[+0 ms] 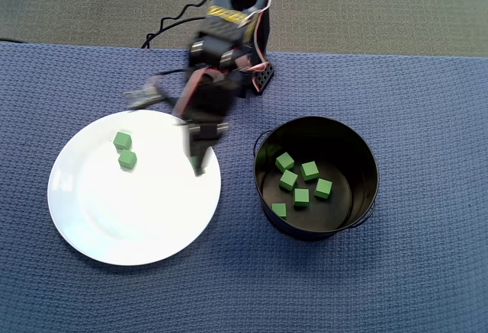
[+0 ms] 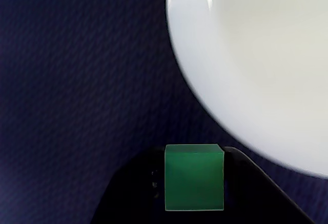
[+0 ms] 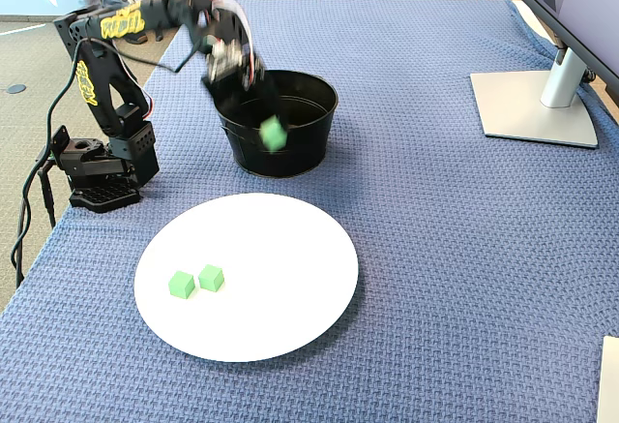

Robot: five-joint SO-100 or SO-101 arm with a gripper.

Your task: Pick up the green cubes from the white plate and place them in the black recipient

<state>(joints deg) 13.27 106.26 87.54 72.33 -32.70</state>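
Observation:
In the wrist view a green cube (image 2: pixel 194 183) sits clamped between the two dark jaws of my gripper (image 2: pixel 194 151), which is shut on it. The overhead view puts the gripper (image 1: pixel 197 162), blurred, above the right edge of the white plate (image 1: pixel 130 211). In the fixed view the held cube (image 3: pixel 274 134) hangs in front of the black recipient (image 3: pixel 295 157). Two green cubes (image 1: pixel 122 140) (image 1: pixel 127 159) lie on the plate's left part. Several more green cubes (image 1: pixel 302 196) lie on the floor of the black recipient (image 1: pixel 316 234), to the right of the plate.
Everything rests on a blue woven cloth (image 1: pixel 396 97). The arm's base (image 3: pixel 97 176) stands at the table's left edge in the fixed view, with cables trailing off it. A monitor foot (image 3: pixel 537 104) stands at the far right.

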